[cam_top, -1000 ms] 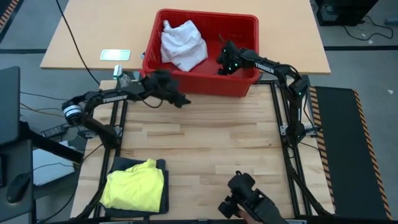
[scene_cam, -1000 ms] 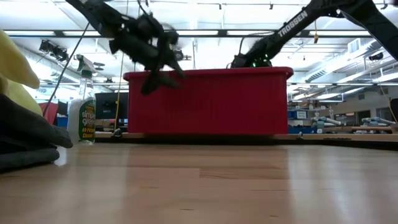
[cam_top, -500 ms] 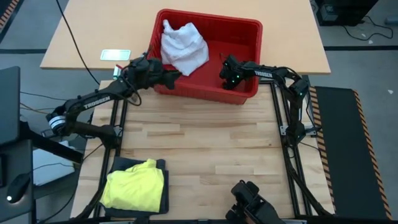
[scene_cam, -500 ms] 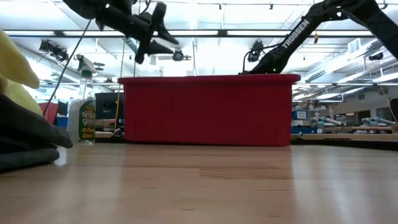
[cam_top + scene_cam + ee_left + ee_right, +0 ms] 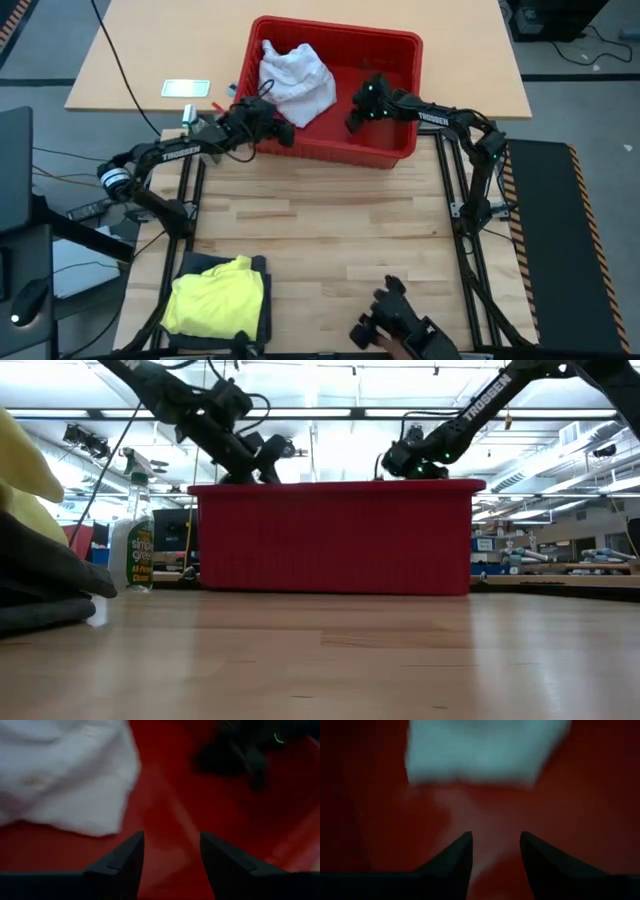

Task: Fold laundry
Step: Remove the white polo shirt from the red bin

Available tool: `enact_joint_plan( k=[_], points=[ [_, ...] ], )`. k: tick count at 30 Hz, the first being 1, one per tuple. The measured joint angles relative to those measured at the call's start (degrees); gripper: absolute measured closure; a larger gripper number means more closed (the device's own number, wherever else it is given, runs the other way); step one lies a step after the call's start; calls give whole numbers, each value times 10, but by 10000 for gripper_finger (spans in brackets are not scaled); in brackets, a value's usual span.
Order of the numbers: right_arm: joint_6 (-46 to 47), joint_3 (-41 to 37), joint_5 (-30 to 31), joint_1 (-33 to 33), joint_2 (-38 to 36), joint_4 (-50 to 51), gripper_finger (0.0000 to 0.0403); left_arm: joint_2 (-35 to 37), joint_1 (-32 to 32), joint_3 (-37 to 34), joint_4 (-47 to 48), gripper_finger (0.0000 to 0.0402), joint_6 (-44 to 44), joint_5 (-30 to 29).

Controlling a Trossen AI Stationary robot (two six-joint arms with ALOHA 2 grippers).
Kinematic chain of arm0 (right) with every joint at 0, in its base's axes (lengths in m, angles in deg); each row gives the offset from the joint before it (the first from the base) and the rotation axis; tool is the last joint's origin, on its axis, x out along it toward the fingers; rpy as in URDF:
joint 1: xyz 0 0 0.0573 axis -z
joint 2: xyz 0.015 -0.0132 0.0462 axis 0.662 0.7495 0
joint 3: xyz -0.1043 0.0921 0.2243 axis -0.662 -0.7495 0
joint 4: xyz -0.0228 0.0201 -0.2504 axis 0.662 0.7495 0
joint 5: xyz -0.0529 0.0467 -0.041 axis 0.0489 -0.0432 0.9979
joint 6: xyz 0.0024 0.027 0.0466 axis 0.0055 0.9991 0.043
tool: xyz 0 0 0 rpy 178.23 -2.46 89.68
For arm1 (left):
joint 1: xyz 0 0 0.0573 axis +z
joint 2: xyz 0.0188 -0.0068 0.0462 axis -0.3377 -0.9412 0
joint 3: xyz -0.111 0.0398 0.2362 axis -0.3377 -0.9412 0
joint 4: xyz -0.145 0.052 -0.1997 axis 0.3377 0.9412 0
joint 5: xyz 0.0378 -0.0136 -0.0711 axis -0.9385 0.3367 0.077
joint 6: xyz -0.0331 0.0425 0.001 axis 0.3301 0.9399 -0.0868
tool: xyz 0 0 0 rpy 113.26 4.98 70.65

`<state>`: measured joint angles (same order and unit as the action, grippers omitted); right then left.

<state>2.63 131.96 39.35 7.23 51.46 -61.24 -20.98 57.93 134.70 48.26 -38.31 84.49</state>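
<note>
A white garment (image 5: 295,75) lies bunched in the far left of the red basket (image 5: 400,150); it also shows in the left wrist view (image 5: 60,775) and the right wrist view (image 5: 485,750). A yellow garment (image 5: 215,298) lies on a dark grey one (image 5: 264,300) at the table's near left corner. My left gripper (image 5: 283,130) is open at the basket's near left rim, pointing in toward the white garment (image 5: 171,840). My right gripper (image 5: 355,118) is open and empty inside the basket, right of the white garment (image 5: 496,837). Blue and navy garments are out of view.
The basket straddles the far edge of the wooden table (image 5: 340,230). A spray bottle (image 5: 132,550) stands at the far left. A dark device (image 5: 400,325) sits at the near edge. The middle of the table is bare wood.
My left gripper has risen from in front of the basket's near wall, gone over its near left rim and come down a little. The red basket has shifted a little on the table. My right gripper has stayed inside the basket, moving only slightly.
</note>
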Motion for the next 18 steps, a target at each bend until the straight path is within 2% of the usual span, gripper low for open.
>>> enact_joint_plan(
  k=[3, 6, 9, 13, 18],
  points=[
    [5, 2, -2, -1, 8, -142, 219, -21, -5, 2, -8, 205, -9, 48],
    [9, 3, 1, -1, 35, -243, 195, -25, -11, 2, -7, 205, -9, 51],
    [22, 24, -29, -1, 71, -276, 163, -25, -11, 2, -5, 205, -15, 51],
    [-2, 86, -69, -13, 131, -309, 113, -19, -16, -1, 9, 205, -39, 96],
    [-36, 202, -41, -27, 212, -285, 69, -18, -29, -3, 12, 205, -41, 109]
  ],
)
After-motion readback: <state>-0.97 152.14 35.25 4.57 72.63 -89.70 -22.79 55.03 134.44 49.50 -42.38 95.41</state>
